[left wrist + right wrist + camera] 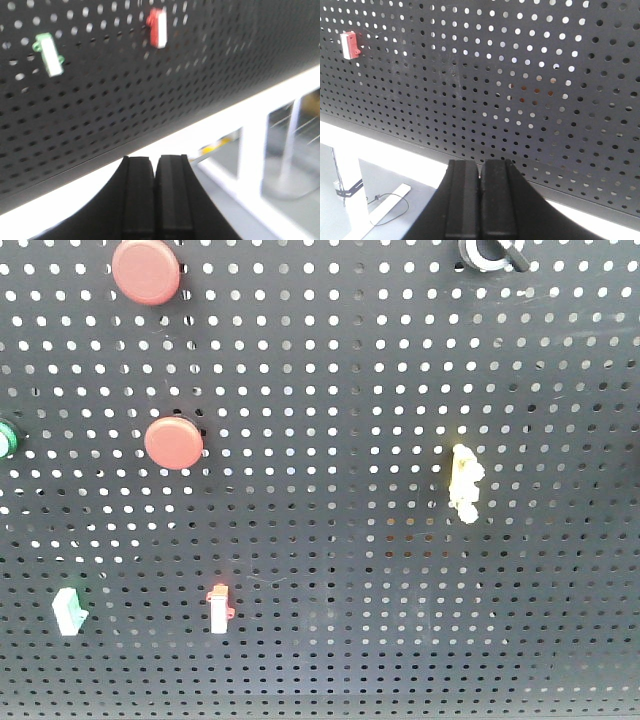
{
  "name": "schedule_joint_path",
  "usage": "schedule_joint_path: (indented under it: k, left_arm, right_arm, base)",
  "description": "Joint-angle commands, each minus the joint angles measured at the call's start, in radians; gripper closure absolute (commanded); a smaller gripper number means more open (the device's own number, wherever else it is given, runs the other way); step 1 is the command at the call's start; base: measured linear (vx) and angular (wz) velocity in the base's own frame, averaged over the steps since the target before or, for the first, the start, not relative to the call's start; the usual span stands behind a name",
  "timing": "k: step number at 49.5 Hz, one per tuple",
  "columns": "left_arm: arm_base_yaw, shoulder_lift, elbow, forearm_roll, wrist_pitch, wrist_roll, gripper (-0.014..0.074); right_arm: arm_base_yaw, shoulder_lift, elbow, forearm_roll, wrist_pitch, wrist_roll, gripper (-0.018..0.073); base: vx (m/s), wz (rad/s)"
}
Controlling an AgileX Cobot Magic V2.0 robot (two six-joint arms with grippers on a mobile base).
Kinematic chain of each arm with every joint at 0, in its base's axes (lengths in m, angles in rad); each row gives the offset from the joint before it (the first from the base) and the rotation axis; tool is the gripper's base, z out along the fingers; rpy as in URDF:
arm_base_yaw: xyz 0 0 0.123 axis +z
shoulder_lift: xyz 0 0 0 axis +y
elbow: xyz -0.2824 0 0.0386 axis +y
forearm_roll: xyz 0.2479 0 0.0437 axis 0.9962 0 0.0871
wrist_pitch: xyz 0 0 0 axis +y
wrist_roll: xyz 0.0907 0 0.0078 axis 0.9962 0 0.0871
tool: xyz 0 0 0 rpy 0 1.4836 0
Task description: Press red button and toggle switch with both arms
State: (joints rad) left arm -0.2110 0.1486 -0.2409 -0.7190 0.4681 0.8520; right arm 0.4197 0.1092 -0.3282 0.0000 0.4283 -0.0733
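Note:
The red button (146, 270), a wide matte red cap, sits at the top left of the black pegboard (330, 390) in the front view. The toggle switch (488, 252), a silvery-white ring with a black lever, is cut off by the top edge at the right. Neither arm shows in the front view. My left gripper (156, 161) is shut and empty below the pegboard's lower edge. My right gripper (481, 164) is shut and empty, also low before the board's lower edge. Neither wrist view shows the red button or the toggle switch.
A smaller red button (174, 442) sits below the large one, and a green button (6, 438) is at the left edge. A yellow jagged switch (464, 483) is right of centre. A red-and-white switch (218, 606) (158, 27) (350, 44) and a green-and-white switch (68, 612) (50, 54) sit low. A white frame (190, 135) runs under the board.

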Motion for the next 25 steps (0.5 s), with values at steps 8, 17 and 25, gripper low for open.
schedule_joint_path:
  k: [8, 17, 25]
  left_arm:
    - [0.001, -0.096, 0.120, 0.403, -0.280, -0.409, 0.0595]
    - [0.011, -0.182, 0.315, 0.619, -0.525, -0.755, 0.0595]
    - [0.094, -0.178, 0.304, 0.627, -0.456, -0.766, 0.0595]
  right_arm:
    - [-0.005, 0.011, -0.027, 0.000, -0.078, -0.001, 0.0562]
    - [-0.005, 0.011, -0.027, 0.000, -0.079, -0.001, 0.0562]
    - [-0.005, 0.011, -0.027, 0.000, -0.078, -0.001, 0.0562]
  base:
    - [0.00, 0.00]
    - [0.00, 0.00]
    - [0.00, 0.00]
